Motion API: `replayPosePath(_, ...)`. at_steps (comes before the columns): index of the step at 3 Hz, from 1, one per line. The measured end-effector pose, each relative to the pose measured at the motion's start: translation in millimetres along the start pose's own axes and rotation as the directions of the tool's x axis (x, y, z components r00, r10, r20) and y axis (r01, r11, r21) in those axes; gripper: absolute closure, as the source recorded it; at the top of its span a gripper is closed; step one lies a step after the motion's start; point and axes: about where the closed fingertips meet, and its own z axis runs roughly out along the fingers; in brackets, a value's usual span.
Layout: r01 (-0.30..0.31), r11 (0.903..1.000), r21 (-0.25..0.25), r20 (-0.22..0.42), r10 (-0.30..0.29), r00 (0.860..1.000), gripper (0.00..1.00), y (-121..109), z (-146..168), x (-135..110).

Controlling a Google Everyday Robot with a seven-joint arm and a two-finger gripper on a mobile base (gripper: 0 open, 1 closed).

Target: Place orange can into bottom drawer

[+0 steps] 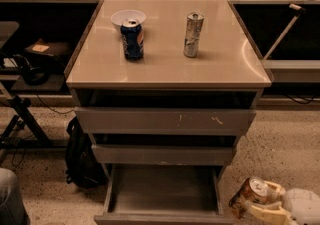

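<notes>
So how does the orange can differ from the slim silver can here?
The orange can is orange-gold and stouter in shape; the silver can is grey, taller and slimmer. The orange can is tilted, held in the end effector at lower right, beside the open bottom drawer; the silver can stands upright and free on the cabinet top. Both are drink cans with silver tops.

Blue can (pixel 132 39) and silver can (pixel 192 34) (bowl (pixel 125 17) behind) on countertop (pixel 165 66).

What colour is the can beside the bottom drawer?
Orange-gold with whitish marks, silver top; the can sits in the tool at lower right, camera view.
</notes>
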Motion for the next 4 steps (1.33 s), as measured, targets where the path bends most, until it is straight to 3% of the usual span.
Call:
replayPosePath(1,0.140,0.9814,0.131,0.102,-0.154,0.983,1.00,-22,27,13)
replayPosePath(2,0.229,0.9538,0.194,0.090,-0.250,0.964,1.00,-42,38,6)
replayPosePath(3,0.226,0.9542,0.196,0.084,-0.246,0.966,1.00,-42,36,8)
replayPosePath(4,0.293,0.9412,0.168,-0.007,-0.296,0.955,1.00,-48,60,33)
